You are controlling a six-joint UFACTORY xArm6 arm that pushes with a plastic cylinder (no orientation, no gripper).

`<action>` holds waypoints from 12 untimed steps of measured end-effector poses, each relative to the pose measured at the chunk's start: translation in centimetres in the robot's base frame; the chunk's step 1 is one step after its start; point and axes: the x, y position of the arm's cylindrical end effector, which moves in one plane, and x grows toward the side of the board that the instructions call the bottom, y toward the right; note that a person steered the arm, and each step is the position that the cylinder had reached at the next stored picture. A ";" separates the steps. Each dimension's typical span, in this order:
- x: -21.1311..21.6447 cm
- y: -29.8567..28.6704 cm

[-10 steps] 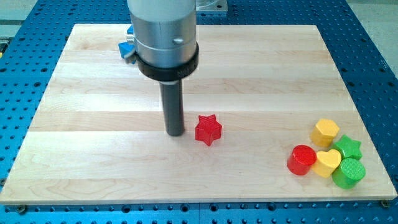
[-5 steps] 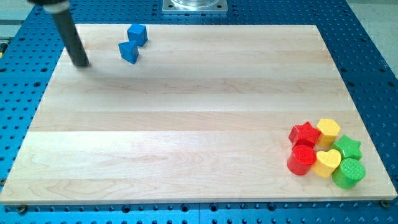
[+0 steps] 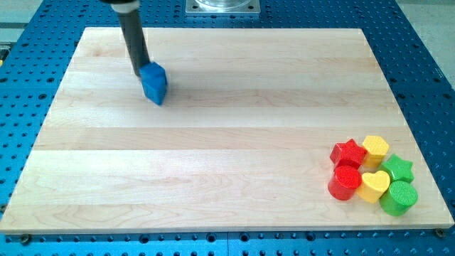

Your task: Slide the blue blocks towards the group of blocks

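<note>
Two blue blocks (image 3: 154,82) sit pressed together at the board's upper left, one behind the other, so they read as one blue shape. My tip (image 3: 141,73) touches their upper-left side. The group lies at the lower right: a red star (image 3: 348,153), a yellow hexagon (image 3: 375,149), a green star (image 3: 398,169), a red cylinder (image 3: 345,183), a yellow heart (image 3: 373,186) and a green cylinder (image 3: 398,198).
The wooden board (image 3: 227,128) lies on a blue perforated table (image 3: 434,85). A metal mount (image 3: 223,6) sits at the view's top centre, beyond the board's far edge.
My tip moved from the far upper left to the right and down, onto the blue blocks. The blue blocks slid down and slightly right and closed up together.
</note>
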 end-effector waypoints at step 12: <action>20.4 16.5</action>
